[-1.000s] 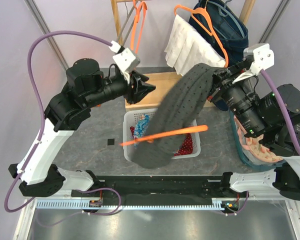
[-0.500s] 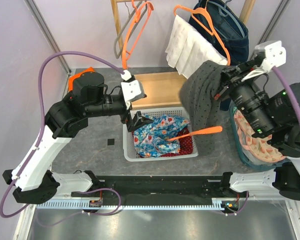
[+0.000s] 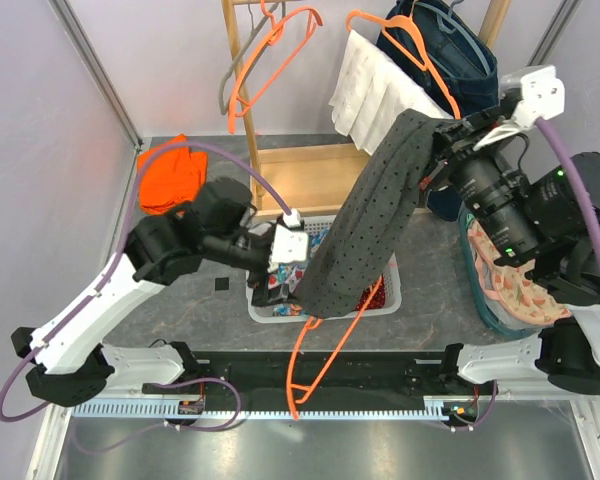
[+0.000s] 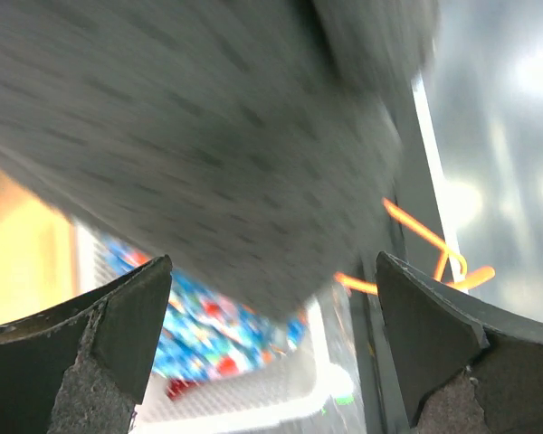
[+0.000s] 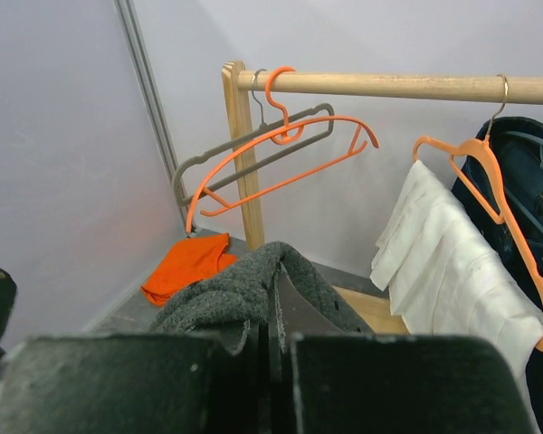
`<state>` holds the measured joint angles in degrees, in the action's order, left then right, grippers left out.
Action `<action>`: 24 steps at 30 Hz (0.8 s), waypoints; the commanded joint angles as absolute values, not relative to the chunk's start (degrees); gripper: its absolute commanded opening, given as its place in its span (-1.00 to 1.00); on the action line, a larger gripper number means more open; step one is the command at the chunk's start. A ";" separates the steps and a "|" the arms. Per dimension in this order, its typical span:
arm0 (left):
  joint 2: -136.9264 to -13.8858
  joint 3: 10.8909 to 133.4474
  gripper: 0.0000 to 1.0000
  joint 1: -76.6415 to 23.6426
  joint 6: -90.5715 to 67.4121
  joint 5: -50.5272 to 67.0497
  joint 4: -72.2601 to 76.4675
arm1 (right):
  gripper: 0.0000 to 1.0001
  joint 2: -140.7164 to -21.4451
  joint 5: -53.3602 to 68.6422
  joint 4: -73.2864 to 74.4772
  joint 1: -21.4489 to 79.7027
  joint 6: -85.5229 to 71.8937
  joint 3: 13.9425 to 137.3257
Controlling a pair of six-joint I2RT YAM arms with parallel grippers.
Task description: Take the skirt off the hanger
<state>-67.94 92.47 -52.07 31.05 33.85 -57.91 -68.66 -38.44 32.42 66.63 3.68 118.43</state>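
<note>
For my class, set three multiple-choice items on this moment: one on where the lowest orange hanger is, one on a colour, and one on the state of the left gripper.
1. Where is the orange hanger nearest the arm bases?
A) on the wooden rail
B) dangling below the skirt's lower end
C) lying inside the basket

2. What colour is the skirt?
A) grey with dark dots
B) plain white
C) navy

3. The left gripper is:
A) shut on the skirt
B) shut on the hanger
C) open

Answers:
B, the top view shows it hanging from the skirt's hem, past the white basket.
A, the cloth is grey and speckled.
C, the left wrist view shows its fingers wide apart, gripping nothing.
</note>
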 commanded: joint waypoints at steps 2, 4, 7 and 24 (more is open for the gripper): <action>-65.31 83.85 0.99 -53.61 37.45 24.91 -58.65 | -1.00 -70.83 -39.38 29.01 66.71 5.71 122.86; -65.39 85.42 0.99 -53.52 35.26 23.21 -57.05 | -1.00 -71.98 -38.59 29.09 66.71 5.89 124.18; -65.57 89.29 0.99 -53.44 32.44 22.85 -55.02 | -1.00 -74.26 -37.18 29.09 66.71 5.89 126.64; -64.16 93.34 0.99 -50.80 30.59 18.63 -52.03 | -1.00 -82.10 -42.71 23.21 66.62 6.07 119.46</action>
